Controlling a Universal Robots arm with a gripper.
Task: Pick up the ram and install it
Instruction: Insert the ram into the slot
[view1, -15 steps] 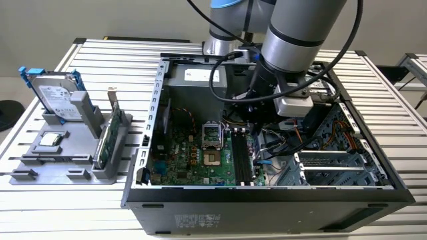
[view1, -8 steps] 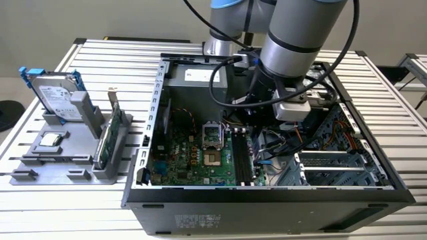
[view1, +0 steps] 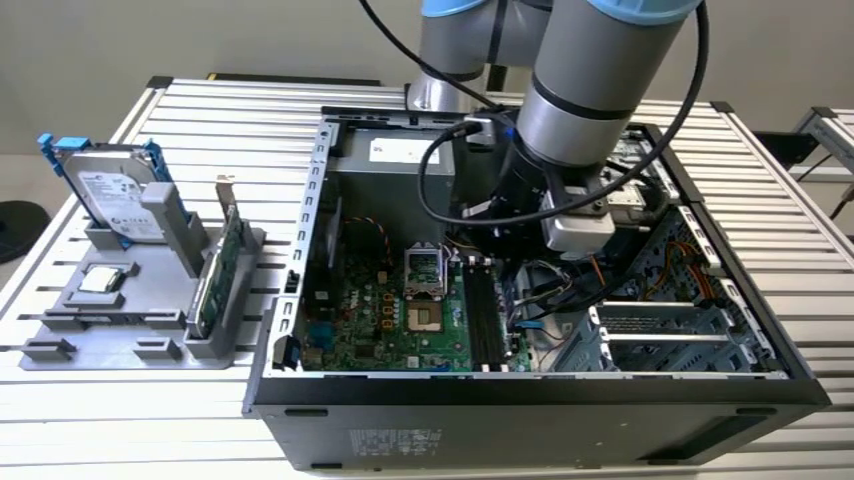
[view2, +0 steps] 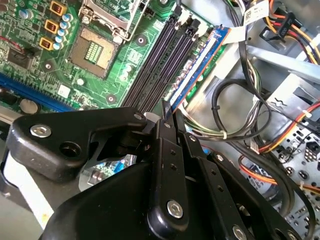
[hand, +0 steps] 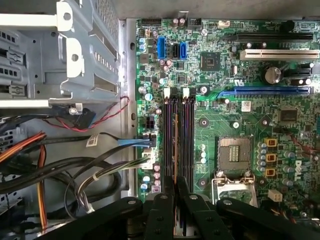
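The ram (view2: 200, 65) is a thin bluish stick that juts out from my black gripper (view2: 167, 114), which is shut on its near end. In the first wrist view the ram (hand: 175, 145) shows edge-on as a thin line running along the black memory slots (hand: 187, 140) of the green motherboard (hand: 225, 100). It runs parallel to the slots (view2: 160, 60); I cannot tell whether it touches one. In the exterior view my gripper (view1: 501, 225) is down inside the open computer case, over the slots (view1: 483, 310).
Cable bundles (hand: 75, 170) and a metal drive cage (hand: 60, 50) crowd one side of the slots; the open CPU socket (hand: 235, 155) lies on the other. The case walls (view1: 534, 400) ring the board. A grey holder (view1: 120, 320) at the exterior view's left carries a hard drive (view1: 114, 195) and a green card (view1: 220, 270).
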